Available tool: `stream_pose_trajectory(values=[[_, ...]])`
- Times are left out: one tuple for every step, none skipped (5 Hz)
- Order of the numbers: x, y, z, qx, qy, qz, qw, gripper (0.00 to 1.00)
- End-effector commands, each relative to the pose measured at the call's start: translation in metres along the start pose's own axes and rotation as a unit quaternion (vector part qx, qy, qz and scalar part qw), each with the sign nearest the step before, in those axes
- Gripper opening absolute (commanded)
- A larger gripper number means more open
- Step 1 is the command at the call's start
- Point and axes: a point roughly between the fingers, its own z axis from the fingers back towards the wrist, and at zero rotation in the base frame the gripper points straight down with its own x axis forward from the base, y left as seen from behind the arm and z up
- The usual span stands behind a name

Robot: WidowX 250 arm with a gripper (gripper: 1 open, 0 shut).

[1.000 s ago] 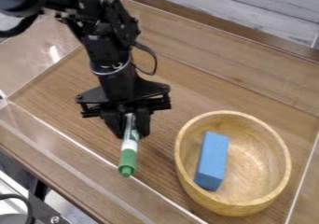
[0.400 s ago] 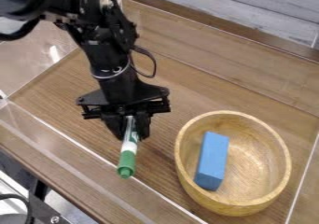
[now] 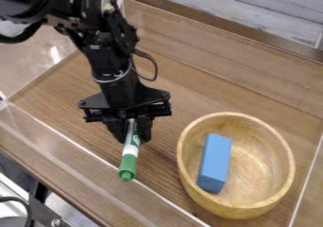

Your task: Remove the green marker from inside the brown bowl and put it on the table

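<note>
The green marker (image 3: 128,156) is held above the table (image 3: 240,75), slanting toward the front edge, left of the brown bowl (image 3: 269,200). Its upper end sits between the black fingers of my gripper (image 3: 131,130), which points almost straight down and is shut on the marker. The dark green cap end points toward the near acrylic wall. The bowl stands at the front right and holds only a blue rectangular block (image 3: 214,162).
Clear acrylic walls (image 3: 38,160) border the table at the front left and along the near side. The black arm (image 3: 89,27) reaches in from the upper left. The bowl sits close to the right of the gripper.
</note>
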Motion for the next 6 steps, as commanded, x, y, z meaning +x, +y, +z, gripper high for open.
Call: stream_pose_trajectory(values=[[0.01,0.0,0.002,-0.005,-0.017,-0.004,0.9998,0.0],[0.014,0.001,0.0,-0.007,-0.019,-0.008,0.9998,0.0],[0.018,0.001,-0.002,-0.009,-0.021,-0.011,0.9997,0.0],[0.021,0.001,-0.004,-0.011,-0.023,-0.015,0.9996,0.0],[0.023,0.002,-0.006,-0.012,-0.024,-0.018,0.9995,0.0],[0.026,0.002,-0.008,-0.013,-0.026,-0.021,0.9994,0.0]])
